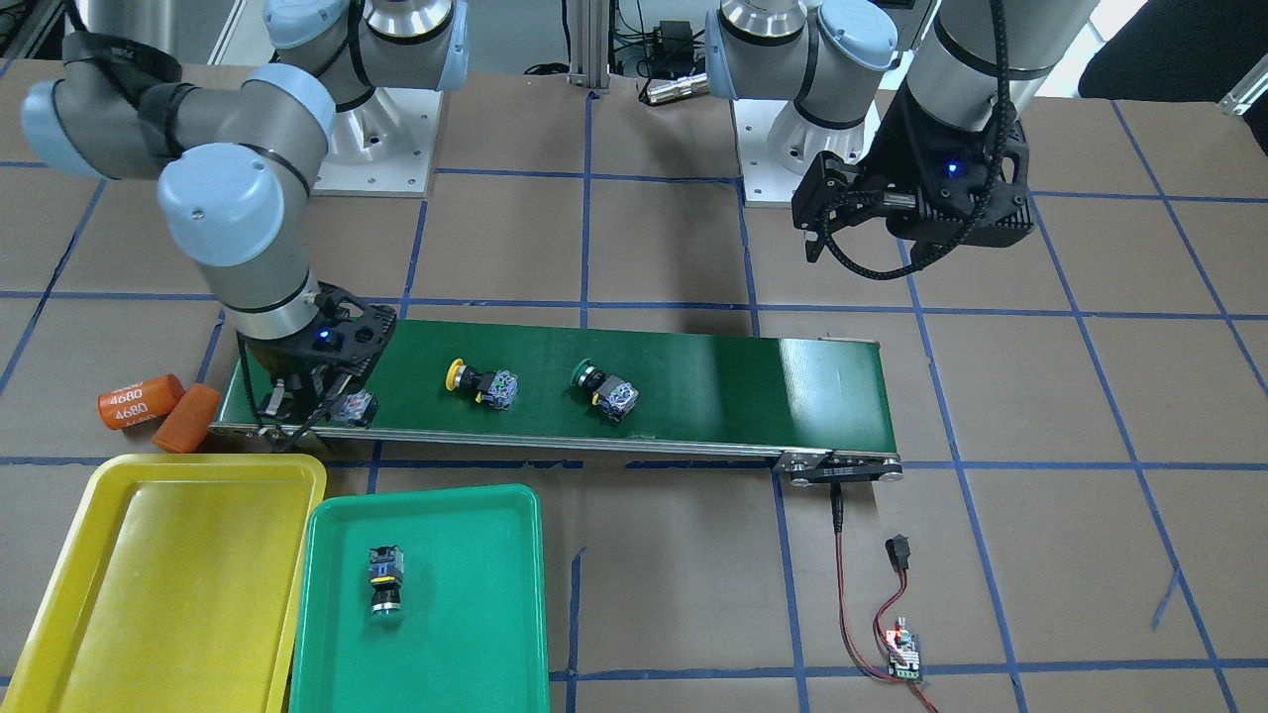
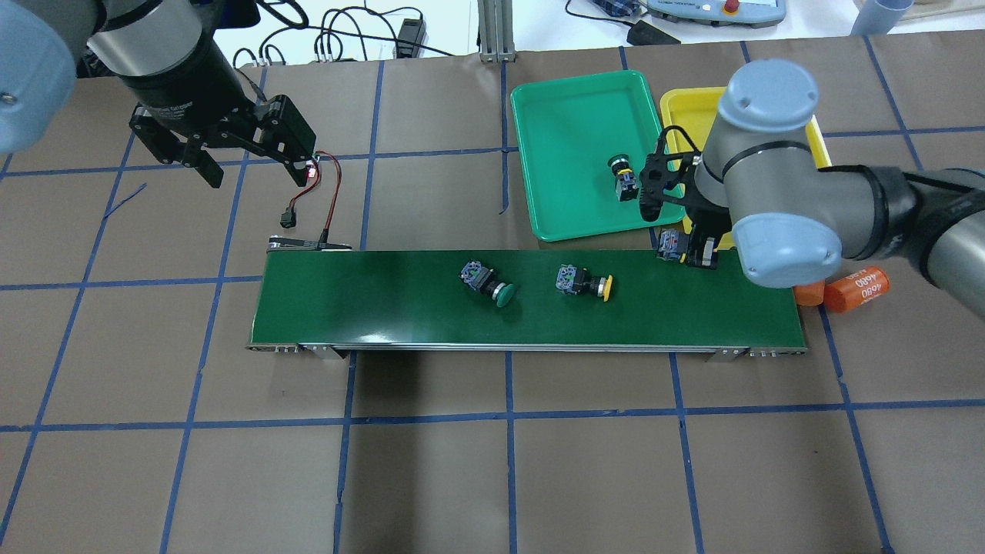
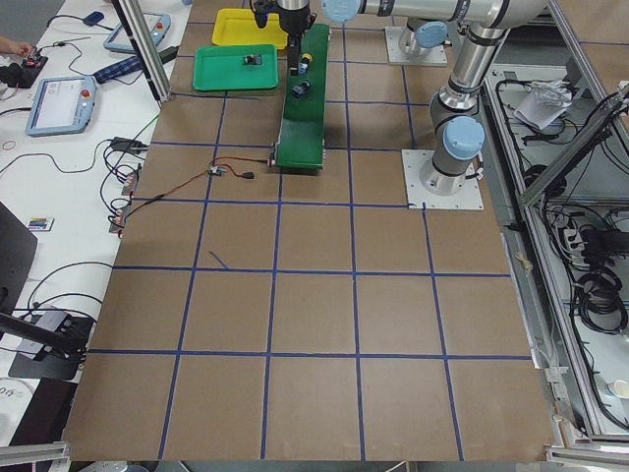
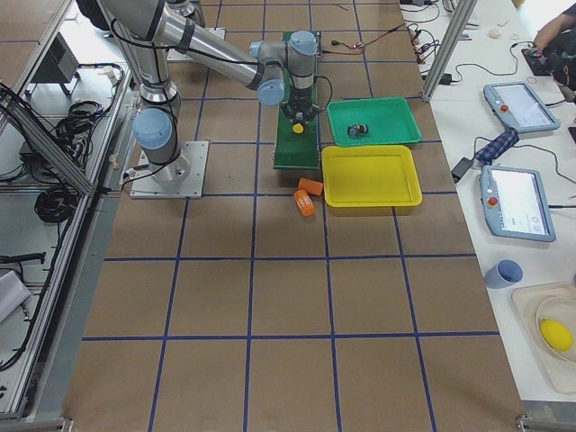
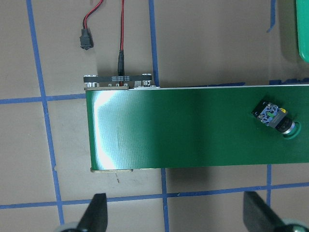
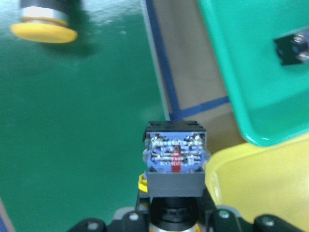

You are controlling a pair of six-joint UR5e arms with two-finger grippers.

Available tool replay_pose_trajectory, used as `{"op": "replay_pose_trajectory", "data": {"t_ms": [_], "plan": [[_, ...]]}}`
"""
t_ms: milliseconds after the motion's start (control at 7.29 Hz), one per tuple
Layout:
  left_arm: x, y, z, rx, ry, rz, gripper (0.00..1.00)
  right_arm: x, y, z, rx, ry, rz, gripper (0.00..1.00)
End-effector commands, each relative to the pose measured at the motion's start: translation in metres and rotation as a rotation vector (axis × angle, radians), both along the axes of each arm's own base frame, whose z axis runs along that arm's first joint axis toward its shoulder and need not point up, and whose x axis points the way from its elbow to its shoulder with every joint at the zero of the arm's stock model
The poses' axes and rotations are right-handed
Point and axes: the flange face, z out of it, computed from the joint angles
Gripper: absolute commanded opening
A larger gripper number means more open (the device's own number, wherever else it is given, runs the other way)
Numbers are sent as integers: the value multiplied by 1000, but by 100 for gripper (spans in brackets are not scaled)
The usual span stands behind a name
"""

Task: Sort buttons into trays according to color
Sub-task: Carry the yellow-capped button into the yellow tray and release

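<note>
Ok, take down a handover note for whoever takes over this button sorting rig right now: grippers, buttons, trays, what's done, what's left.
Left gripper: open, empty, hovering off the left end of the belt.
Right gripper: fingers shut on the held button at the belt's right end, beside the yellow tray; its cap is mostly hidden.
On the belt: green-capped button and yellow-capped button.
Green tray: one sorted button, cap looks green. Yellow tray: no button yet.
Left to do: place the held button, then sort the two on the belt.

Left end effector agape, right end effector — clamped
</note>
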Motion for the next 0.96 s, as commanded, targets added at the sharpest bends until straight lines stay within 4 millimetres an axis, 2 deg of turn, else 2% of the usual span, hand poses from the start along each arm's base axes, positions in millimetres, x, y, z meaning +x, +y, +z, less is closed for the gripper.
{"op": "replay_pose_trajectory", "data": {"t_ms": [0, 137, 274, 412, 549, 686, 823], "plan": [[0, 1, 1, -1, 0, 0, 100, -66, -105, -13, -26, -8, -15, 0], [0, 0, -1, 2, 0, 0, 100, -111, -129, -41, 3, -23, 1, 0], [0, 0, 0, 0, 0, 0, 100, -136, -134, -50, -17, -31, 20, 11], [0, 0, -1, 2, 0, 0, 100, -137, -138, -52, -44, -25, 23, 54], [0, 1, 0, 0, 0, 0, 100, -137, -139, -43, -56, -20, 29, 100], [0, 0, 1, -3, 0, 0, 100, -132, -137, -39, -51, -29, 34, 100], [0, 0, 1, -1, 0, 0, 100, -126, -130, -20, -58, -62, 58, 100]]}}
